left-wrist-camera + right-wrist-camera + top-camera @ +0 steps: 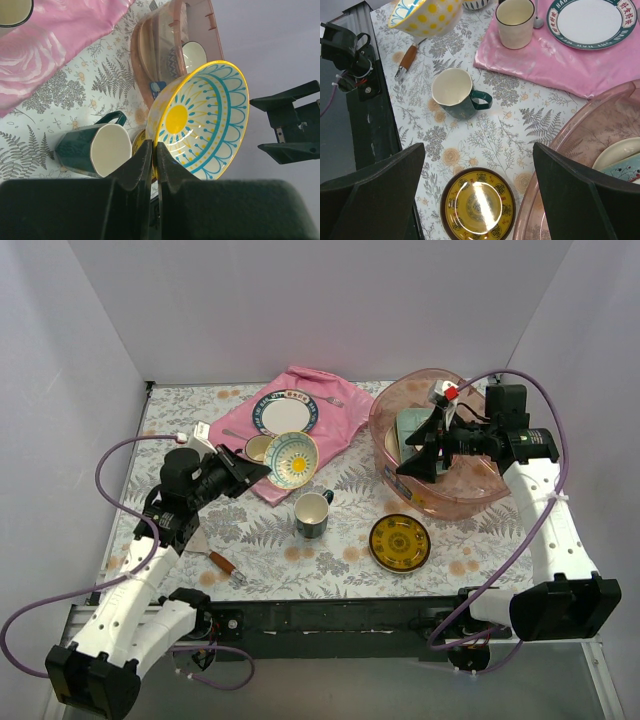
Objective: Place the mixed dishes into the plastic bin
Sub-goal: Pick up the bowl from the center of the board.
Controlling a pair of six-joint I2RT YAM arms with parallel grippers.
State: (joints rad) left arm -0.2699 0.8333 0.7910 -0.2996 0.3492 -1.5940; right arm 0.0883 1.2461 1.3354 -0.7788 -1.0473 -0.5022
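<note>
My left gripper is shut on the rim of a yellow-and-blue patterned bowl, holding it tilted above the table left of centre. A dark green mug stands just below it. A yellow dark-rimmed plate lies near the front. The pink plastic bin at the back right holds a pale green tray and a cream plate. My right gripper hangs open and empty over the bin's near left rim.
A pink cloth at the back carries a white plate with a blue-green rim and a cream cup. A wooden-handled spatula lies by the front left edge.
</note>
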